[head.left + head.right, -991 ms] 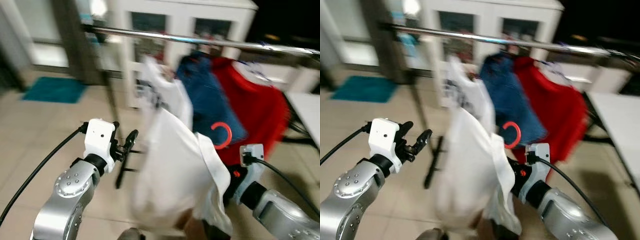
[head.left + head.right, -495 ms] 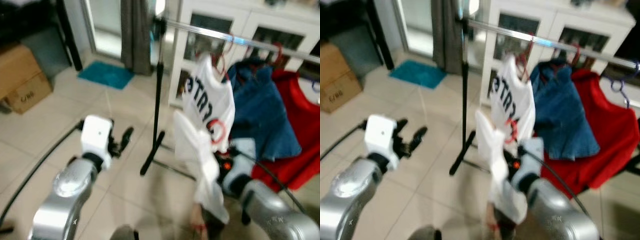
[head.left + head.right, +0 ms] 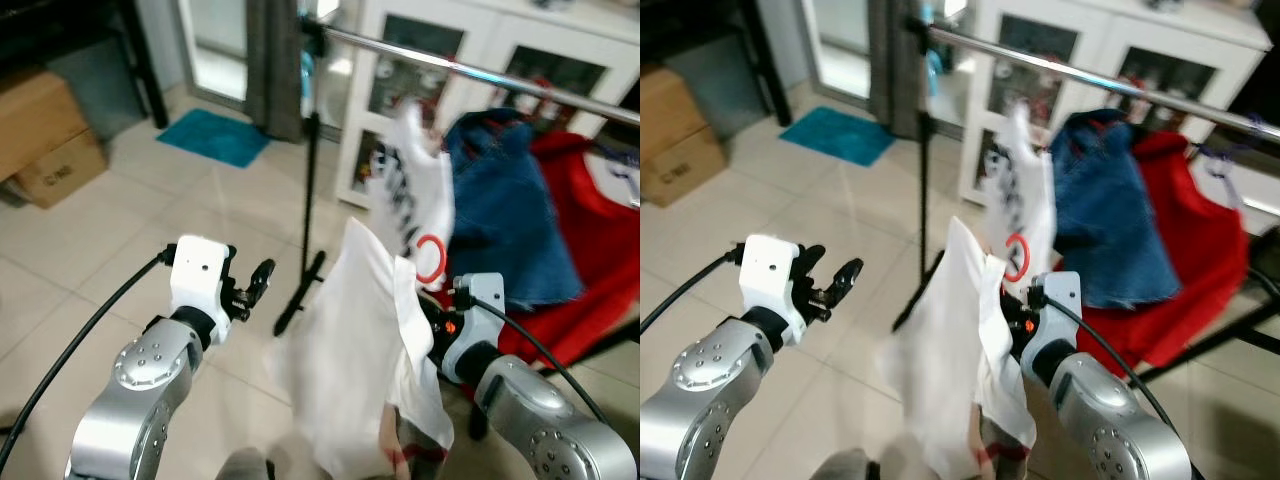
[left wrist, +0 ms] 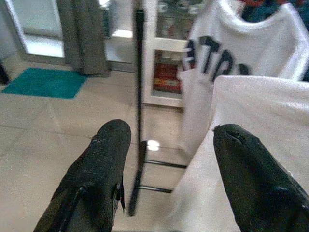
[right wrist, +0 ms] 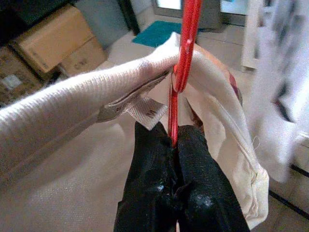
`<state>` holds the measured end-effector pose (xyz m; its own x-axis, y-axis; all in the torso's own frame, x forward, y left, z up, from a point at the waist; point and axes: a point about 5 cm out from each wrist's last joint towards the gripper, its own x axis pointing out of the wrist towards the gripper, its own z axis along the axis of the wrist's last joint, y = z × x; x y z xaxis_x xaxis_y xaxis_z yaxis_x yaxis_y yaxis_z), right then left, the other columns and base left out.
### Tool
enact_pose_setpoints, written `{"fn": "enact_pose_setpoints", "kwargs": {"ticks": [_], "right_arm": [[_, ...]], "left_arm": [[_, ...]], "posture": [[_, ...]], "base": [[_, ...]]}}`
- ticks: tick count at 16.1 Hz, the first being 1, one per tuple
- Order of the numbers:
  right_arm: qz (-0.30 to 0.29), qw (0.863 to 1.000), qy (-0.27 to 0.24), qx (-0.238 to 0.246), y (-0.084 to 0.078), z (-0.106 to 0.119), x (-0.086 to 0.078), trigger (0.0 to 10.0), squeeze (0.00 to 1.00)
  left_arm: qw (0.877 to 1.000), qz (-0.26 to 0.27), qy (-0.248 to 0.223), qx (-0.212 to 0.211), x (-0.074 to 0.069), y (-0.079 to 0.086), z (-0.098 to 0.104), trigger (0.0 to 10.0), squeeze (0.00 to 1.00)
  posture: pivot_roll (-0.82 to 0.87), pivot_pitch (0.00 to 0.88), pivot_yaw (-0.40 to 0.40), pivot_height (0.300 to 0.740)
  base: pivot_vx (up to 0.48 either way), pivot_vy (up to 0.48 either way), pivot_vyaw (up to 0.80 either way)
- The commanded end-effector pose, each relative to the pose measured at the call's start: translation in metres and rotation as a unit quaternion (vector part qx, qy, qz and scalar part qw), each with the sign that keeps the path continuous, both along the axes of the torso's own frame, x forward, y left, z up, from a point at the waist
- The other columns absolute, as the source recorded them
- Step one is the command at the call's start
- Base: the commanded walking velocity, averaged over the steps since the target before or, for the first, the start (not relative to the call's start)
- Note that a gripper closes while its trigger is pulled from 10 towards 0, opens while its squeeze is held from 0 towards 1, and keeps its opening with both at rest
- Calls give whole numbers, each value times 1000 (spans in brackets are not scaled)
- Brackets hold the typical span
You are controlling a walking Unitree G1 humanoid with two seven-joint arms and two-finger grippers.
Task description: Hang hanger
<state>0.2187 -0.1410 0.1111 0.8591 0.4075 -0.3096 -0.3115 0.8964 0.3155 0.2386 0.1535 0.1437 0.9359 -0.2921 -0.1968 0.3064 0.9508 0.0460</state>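
Near the clothes rail point(image 3: 470, 70), the right gripper point(image 5: 174, 145) pinches the red hanger point(image 5: 182, 72) carrying a white shirt point(image 3: 360, 350), its hook now lower against the printed T-shirt point(image 3: 410, 190) (the camera moved too). The shirt hides the right gripper's fingers. The left gripper point(image 4: 169, 159) hovers, fingers spread.

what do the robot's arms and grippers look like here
Both arms are silver metal with rounded, bolt-studded joints. Each wrist carries a white boxy housing, and a black cable loops back from it. The left gripper has two long, rounded black fingers with a slightly rough surface. The right gripper has the same black fingers, and a small red light glows at its wrist.
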Motion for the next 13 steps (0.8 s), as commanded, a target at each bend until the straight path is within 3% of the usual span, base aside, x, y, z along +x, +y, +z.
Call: {"fn": "enact_pose_setpoints", "kwargs": {"ticks": [1,3,4,9,11,13], "right_arm": [[10,999,-32,14,4,13,4,10000,0],[14,999,-42,12,6,17,7,10000,0],[19,998,-51,9,6,21,10,10000,0],[20,996,-88,-4,7,37,24,10000,0],[28,994,-98,28,9,42,29,10000,0],[89,988,-117,52,14,52,26,10000,0]], "left_arm": [[1000,6,-4,11,2,4,2,10000,0],[1000,16,-5,0,5,7,3,10000,0],[1000,7,-3,-20,7,9,5,10000,1000],[1000,-27,-6,-7,15,7,7,10000,1000],[1000,-21,-8,7,22,13,5,10000,1000],[999,-7,-17,33,34,28,6,10000,1000]], "posture": [[35,90,-54,740],[35,86,-50,740],[33,83,-49,740],[34,76,-57,740],[38,72,-63,740],[36,69,-64,740]], "base": [[0,0,0],[0,0,0],[0,0,0],[0,0,0],[0,0,0],[0,0,0]]}}
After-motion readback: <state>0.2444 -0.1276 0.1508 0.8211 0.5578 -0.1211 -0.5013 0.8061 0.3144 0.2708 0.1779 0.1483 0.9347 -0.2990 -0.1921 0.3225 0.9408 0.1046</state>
